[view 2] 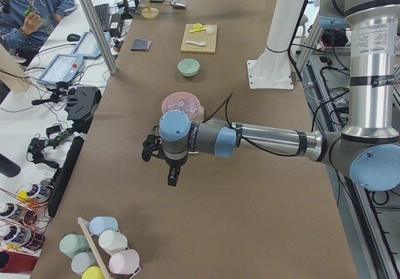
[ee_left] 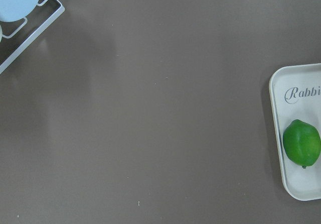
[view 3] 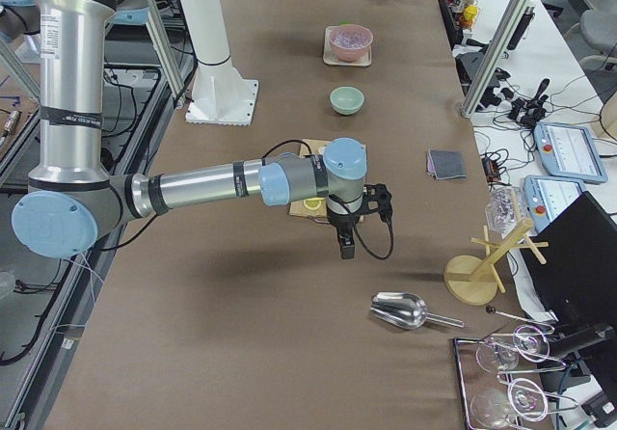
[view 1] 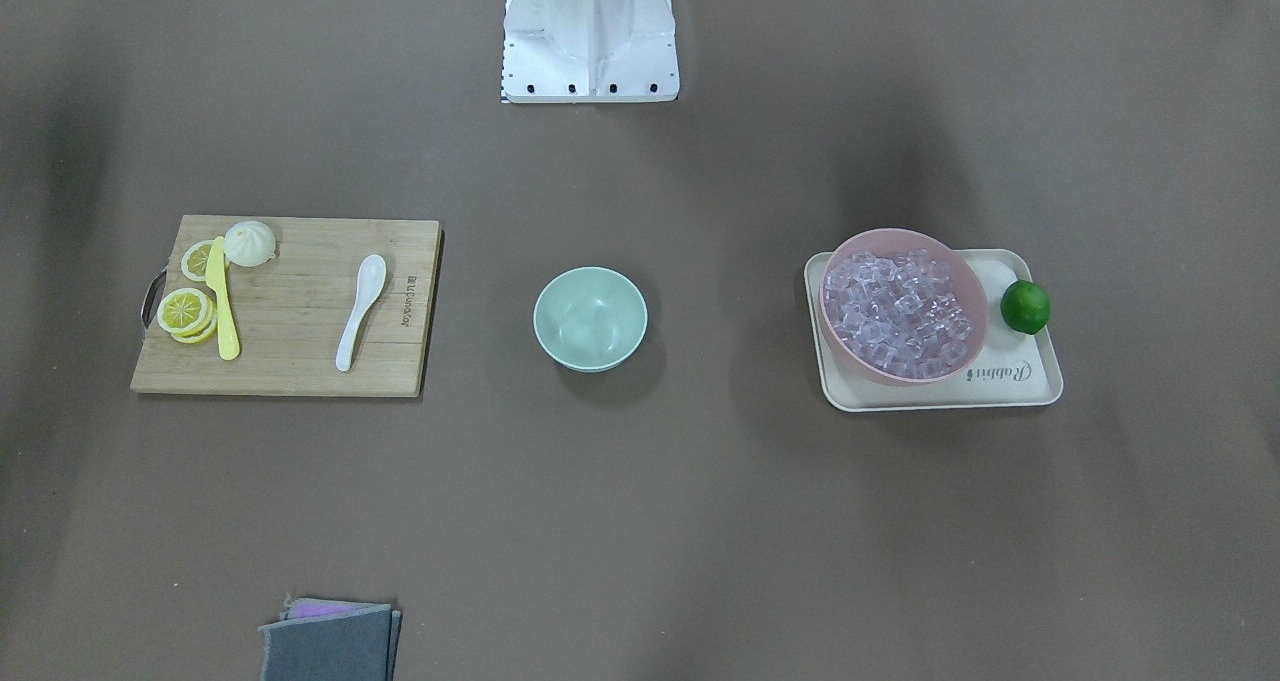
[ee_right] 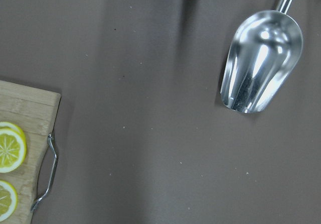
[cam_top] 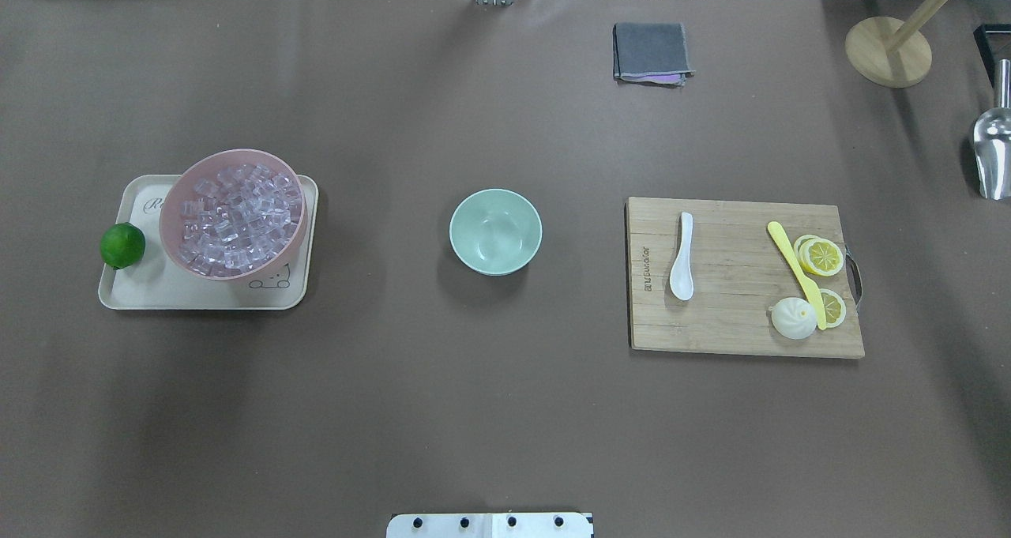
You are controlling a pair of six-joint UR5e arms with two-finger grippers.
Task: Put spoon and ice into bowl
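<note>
The white spoon (cam_top: pixel 682 265) lies on the wooden cutting board (cam_top: pixel 734 325), to the right of the mint-green bowl (cam_top: pixel 495 231), which stands empty at the table's middle. The ice (cam_top: pixel 237 216) fills the pink bowl (cam_top: pixel 166 220) on the cream tray (cam_top: pixel 158 289) at the left. My left gripper (view 2: pixel 170 176) shows only in the exterior left view, above bare table past the tray's end. My right gripper (view 3: pixel 347 247) shows only in the exterior right view, past the board's end near the metal scoop (view 3: pixel 400 308). I cannot tell whether either is open or shut.
A lime (cam_top: pixel 122 246) sits on the tray. A yellow knife (cam_top: pixel 794 269), lemon slices (cam_top: pixel 821 256) and a white bun (cam_top: pixel 792 318) lie on the board. A folded grey cloth (cam_top: pixel 650 52) and a wooden stand (cam_top: pixel 888 52) are at the far edge.
</note>
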